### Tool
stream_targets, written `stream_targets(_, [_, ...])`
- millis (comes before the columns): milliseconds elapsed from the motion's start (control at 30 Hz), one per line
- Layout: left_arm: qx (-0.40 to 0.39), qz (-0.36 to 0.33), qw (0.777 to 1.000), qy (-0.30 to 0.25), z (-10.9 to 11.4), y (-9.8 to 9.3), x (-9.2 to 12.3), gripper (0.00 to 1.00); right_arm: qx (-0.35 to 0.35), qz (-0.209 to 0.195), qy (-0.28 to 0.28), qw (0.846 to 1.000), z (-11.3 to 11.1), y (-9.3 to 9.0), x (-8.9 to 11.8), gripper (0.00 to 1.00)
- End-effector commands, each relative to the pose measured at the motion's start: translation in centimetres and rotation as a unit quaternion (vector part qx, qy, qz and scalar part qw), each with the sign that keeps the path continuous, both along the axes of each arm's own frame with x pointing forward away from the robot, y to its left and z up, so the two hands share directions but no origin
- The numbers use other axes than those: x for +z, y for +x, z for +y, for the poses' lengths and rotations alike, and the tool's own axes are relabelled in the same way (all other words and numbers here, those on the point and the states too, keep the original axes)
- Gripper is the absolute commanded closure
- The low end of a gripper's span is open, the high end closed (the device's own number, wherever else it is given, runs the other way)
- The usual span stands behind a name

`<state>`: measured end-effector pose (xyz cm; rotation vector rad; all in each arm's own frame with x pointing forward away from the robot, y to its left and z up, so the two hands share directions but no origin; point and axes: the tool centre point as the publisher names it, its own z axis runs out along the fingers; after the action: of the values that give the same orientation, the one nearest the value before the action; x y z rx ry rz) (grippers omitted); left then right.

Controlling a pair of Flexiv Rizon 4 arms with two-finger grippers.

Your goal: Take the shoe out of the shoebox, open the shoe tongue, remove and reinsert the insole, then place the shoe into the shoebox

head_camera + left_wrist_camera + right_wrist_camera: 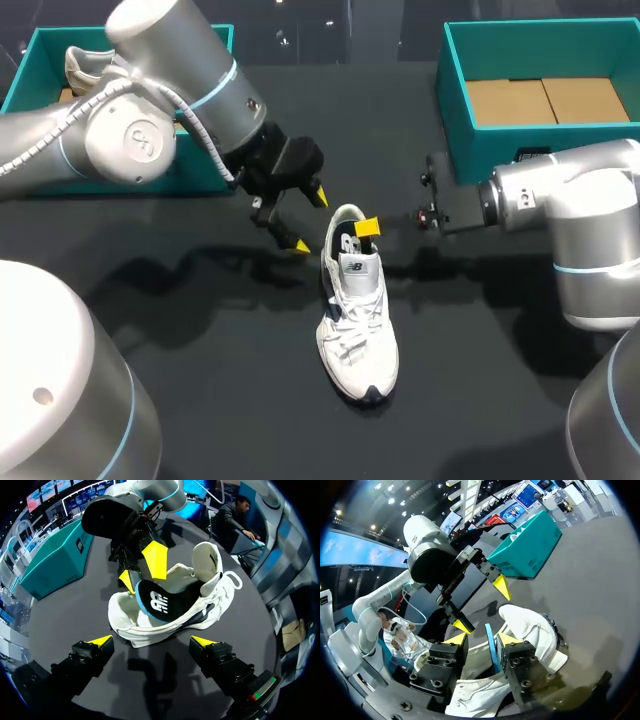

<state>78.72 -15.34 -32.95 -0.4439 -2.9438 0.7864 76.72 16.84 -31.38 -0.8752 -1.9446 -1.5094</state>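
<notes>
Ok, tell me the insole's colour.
The insole is black with a blue edge; clearest in left wrist view.

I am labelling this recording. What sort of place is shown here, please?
Likely a robot test bench for shoe handling: a black table holds two teal shoeboxes and a white shoe, with a left arm and a right arm over it.

the black bench [200, 380] carries a white shoe [357, 320] near its middle, standing on its sole with the toe toward the near edge. two teal boxes sit along the far side, the left shoebox [38, 60] and the right shoebox [470, 150], well apart.
</notes>
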Motion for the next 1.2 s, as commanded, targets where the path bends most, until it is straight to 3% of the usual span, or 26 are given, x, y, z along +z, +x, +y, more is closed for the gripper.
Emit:
stream_targets(33, [-0.010, 0.001, 1.000, -0.008, 2.3, -0.3, 1.6, 0.00, -0.005, 0.004, -0.013, 1.000, -1.0, 0.0, 0.4, 0.63])
stream_targets(367, [-0.032, -0.002, 0.999, 0.019, 6.1, -0.5, 3.2, 0.00, -0.025, 0.025, -0.065, 0.997, -4.8, 1.0, 0.5, 0.64])
stream_targets(700, [-0.082, 0.014, 0.996, 0.006, 9.5, -0.6, 5.7, 0.00, -0.014, 0.065, -0.131, 0.989, -8.6, 2.0, 0.8, 0.65])
stream_targets(900, [-0.091, 0.017, 0.996, 0.012, 11.3, -0.3, 7.0, 0.00, 0.018, 0.093, -0.191, 0.977, -10.9, 2.6, 1.8, 0.65])
stream_targets(1033, [-0.090, 0.019, 0.996, 0.019, 12.4, -0.2, 7.8, 0.00, 0.037, 0.114, -0.232, 0.965, -12.0, 2.9, 2.4, 0.78])
stream_targets(1200, [-0.095, 0.029, 0.995, 0.022, 13.7, -0.2, 9.0, 0.00, 0.049, 0.132, -0.286, 0.948, -12.8, 3.0, 3.2, 0.70])
